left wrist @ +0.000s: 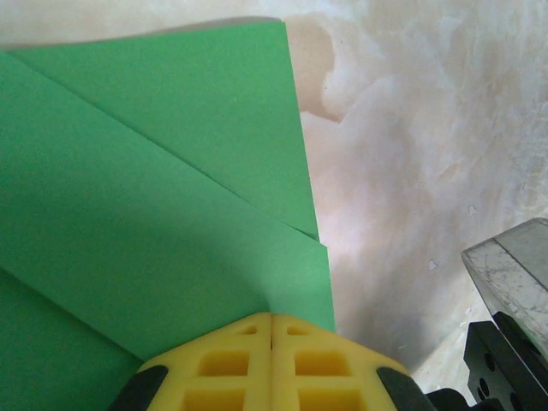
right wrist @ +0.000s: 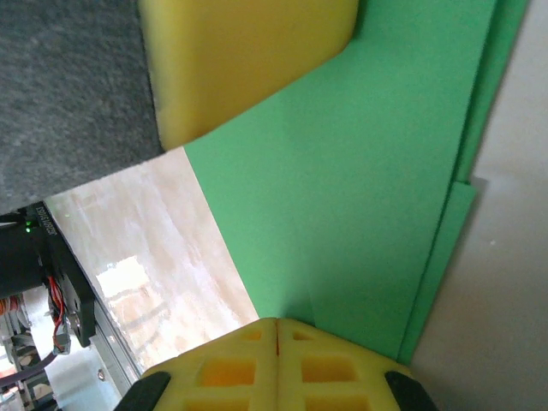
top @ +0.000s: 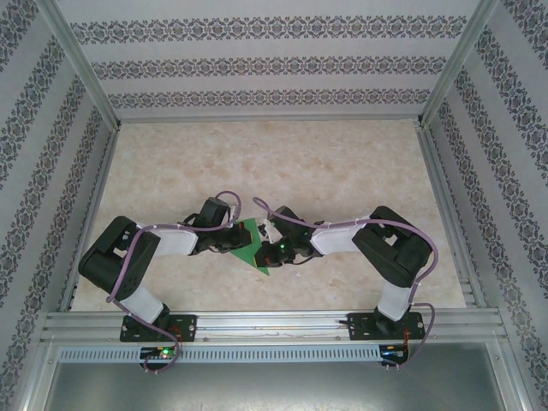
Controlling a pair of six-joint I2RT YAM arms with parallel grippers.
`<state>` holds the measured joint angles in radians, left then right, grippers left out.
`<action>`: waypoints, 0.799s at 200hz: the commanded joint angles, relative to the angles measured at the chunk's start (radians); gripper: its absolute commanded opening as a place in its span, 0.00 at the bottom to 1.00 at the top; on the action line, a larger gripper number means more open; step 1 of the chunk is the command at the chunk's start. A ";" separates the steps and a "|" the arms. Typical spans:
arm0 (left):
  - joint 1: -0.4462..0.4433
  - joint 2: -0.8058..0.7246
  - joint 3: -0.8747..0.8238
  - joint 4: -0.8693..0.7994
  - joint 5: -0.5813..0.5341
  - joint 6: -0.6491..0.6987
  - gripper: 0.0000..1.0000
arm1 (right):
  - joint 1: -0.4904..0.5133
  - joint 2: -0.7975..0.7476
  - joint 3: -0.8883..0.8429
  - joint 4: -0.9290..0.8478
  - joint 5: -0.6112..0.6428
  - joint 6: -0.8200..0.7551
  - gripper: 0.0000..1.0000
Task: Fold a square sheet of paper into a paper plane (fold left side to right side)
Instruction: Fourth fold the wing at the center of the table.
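The table [top: 282,154] carries the left arm [top: 128,257] and right arm [top: 390,248], both bent inward to meet near its middle, toward the near side. Between them sits the green paper [top: 254,250] (creased into overlapping layers). The left gripper [left wrist: 271,338] and right gripper [right wrist: 276,338] are each clenched, yellow fingers pressed together, with their tips at the paper from opposite sides.
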<state>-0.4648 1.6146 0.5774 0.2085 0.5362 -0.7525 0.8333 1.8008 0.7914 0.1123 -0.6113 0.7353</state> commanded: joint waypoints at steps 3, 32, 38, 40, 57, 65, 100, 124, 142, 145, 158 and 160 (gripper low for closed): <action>-0.003 0.017 -0.015 -0.113 -0.095 0.020 0.01 | -0.003 0.010 -0.030 -0.034 0.014 0.002 0.00; -0.003 0.021 -0.014 -0.116 -0.106 0.015 0.01 | -0.001 0.005 -0.055 -0.034 0.003 0.013 0.00; -0.001 0.022 -0.011 -0.116 -0.106 0.013 0.01 | -0.001 0.002 -0.063 -0.033 0.001 0.016 0.00; -0.001 0.022 -0.011 -0.116 -0.108 0.013 0.01 | -0.001 0.000 -0.065 -0.033 0.001 0.016 0.00; 0.000 0.026 -0.008 -0.118 -0.107 0.013 0.01 | 0.002 -0.012 -0.087 -0.031 -0.002 0.022 0.00; -0.001 0.027 -0.007 -0.118 -0.109 0.013 0.01 | 0.003 -0.019 -0.097 -0.028 -0.002 0.025 0.00; 0.001 0.027 -0.003 -0.123 -0.111 0.013 0.01 | 0.009 -0.052 -0.134 -0.030 -0.008 0.032 0.00; 0.000 0.028 -0.002 -0.120 -0.108 0.015 0.01 | 0.011 -0.065 -0.151 -0.030 -0.017 0.036 0.00; 0.001 0.028 -0.003 -0.119 -0.109 0.015 0.01 | 0.014 -0.071 -0.165 -0.030 -0.018 0.039 0.00; 0.000 0.028 -0.004 -0.117 -0.110 0.015 0.01 | 0.016 -0.073 -0.167 -0.030 -0.019 0.038 0.00; 0.001 0.028 -0.001 -0.119 -0.109 0.016 0.01 | 0.019 -0.078 -0.174 -0.031 -0.024 0.041 0.00; 0.000 0.028 -0.001 -0.119 -0.109 0.018 0.01 | 0.020 -0.078 -0.175 -0.031 -0.025 0.040 0.00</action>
<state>-0.4648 1.6146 0.5850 0.1932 0.5327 -0.7528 0.8341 1.7264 0.6666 0.1932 -0.6186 0.7616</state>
